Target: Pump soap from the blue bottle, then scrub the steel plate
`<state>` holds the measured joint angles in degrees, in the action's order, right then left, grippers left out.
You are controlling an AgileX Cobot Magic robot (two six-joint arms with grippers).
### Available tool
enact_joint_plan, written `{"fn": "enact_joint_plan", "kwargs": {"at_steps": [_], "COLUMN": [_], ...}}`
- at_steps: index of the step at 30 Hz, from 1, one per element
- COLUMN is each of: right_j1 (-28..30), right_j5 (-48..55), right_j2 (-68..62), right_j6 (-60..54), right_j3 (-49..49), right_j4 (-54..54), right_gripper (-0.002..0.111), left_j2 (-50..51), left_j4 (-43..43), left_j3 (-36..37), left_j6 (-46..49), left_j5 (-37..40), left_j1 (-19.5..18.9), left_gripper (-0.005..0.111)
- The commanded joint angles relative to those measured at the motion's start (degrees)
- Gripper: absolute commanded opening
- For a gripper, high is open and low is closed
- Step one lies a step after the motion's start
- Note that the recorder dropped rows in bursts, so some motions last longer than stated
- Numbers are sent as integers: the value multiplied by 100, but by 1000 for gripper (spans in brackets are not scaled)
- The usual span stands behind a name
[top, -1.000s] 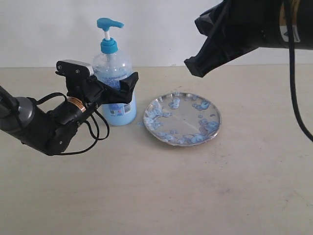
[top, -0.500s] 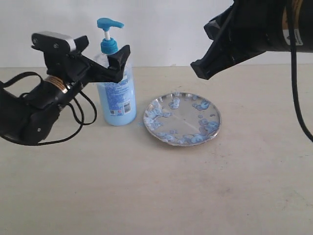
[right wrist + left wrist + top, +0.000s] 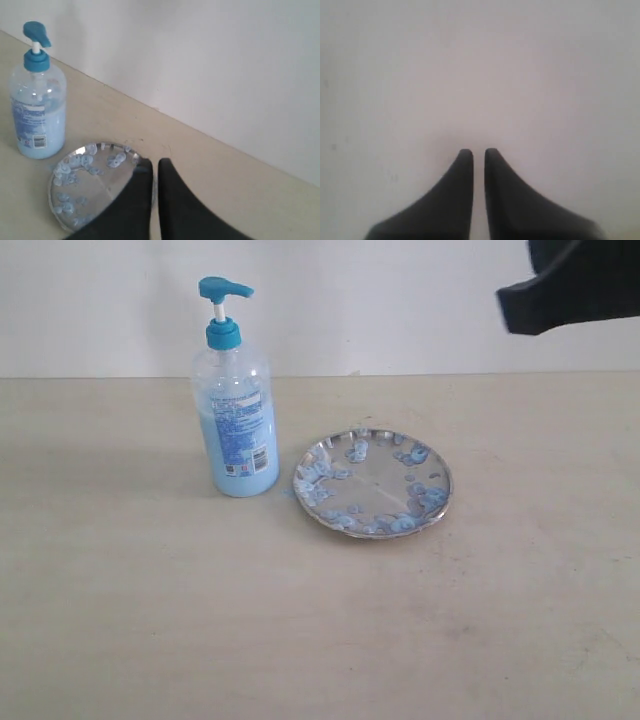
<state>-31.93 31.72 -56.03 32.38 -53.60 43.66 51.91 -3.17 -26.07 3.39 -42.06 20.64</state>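
The blue bottle (image 3: 236,410) stands upright on the table, left of the steel plate (image 3: 373,482), with nothing touching it. Pale blue soap (image 3: 420,498) blobs speckle the plate. In the right wrist view the blue bottle (image 3: 37,100) and the steel plate (image 3: 90,185) lie to the left of my right gripper (image 3: 151,161), which is shut and empty. Only a dark part of the right arm (image 3: 580,285) shows at the exterior view's top right. My left gripper (image 3: 478,151) is shut, empty, and faces a plain white wall; it is out of the exterior view.
The beige table (image 3: 300,620) runs back to a white wall (image 3: 400,300). A small damp blue smear (image 3: 286,494) lies between bottle and plate.
My left arm let go of the bottle, lifted away and left the exterior view. The right arm pulled up and back to the top right corner.
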Motion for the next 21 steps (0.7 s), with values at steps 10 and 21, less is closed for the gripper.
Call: {"fn": "enact_joint_plan", "kwargs": {"at_steps": [10, 21], "right_j1": [3, 3], "right_j5": [286, -223], "right_j2": [742, 731], "right_j6": [-530, -1523], "right_j3": [39, 39], "right_j4": [-1024, -776], "right_gripper": [0, 0], "left_j2": [-3993, -4655], "left_j4": [150, 213], "left_j3": [2607, 2607], "left_j6": [-1156, -1353], "left_j5": [3076, 4169], "left_j1": [-7, -7], "left_gripper": [4, 4]}}
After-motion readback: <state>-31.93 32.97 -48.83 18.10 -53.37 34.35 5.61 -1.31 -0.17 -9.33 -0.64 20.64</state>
